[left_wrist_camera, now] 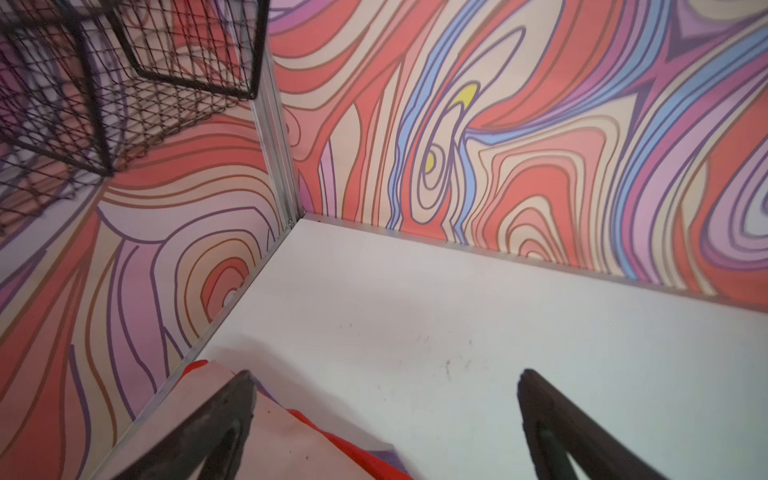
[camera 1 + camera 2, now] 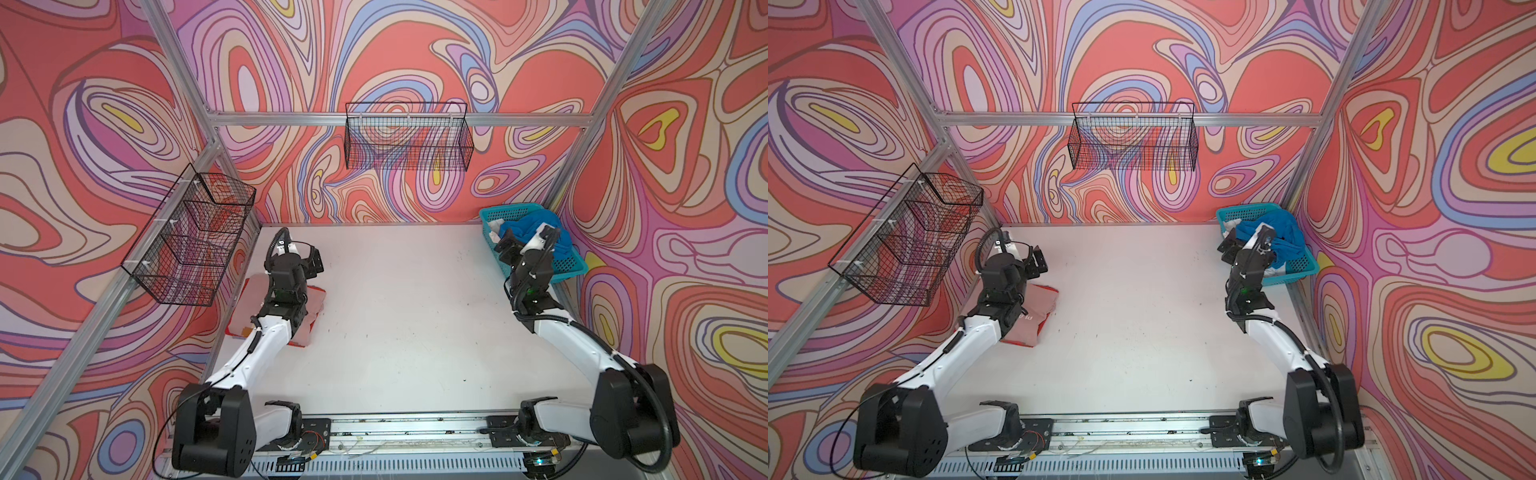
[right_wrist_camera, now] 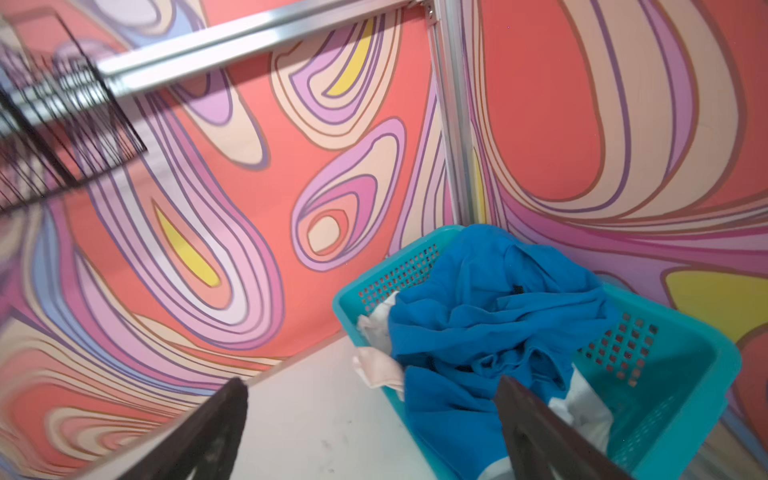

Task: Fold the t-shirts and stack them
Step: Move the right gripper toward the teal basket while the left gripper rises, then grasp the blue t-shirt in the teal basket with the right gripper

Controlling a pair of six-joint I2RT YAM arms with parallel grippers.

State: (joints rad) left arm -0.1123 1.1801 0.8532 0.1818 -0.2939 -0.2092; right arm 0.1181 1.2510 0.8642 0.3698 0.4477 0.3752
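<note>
Both top views caught folded pale pink cloth t-shirt [image 2: 1040, 305] on white worktop [image 2: 1142, 332]; right wrist view didn't. Gaped wide, empty: left pincer [image 1: 386, 374], right pincer [image 3: 372, 380].

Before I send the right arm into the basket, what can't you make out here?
- Pink t-shirt: both top views, left arm covers most of it; lettering unreadable.
- Red layer beneath it: left wrist view, separate garment or not, cannot tell.
- Off-white t-shirt: right wrist view, blue t-shirt buries it; only scraps show.
- Basket floor: hidden under cloth in every view.
</note>
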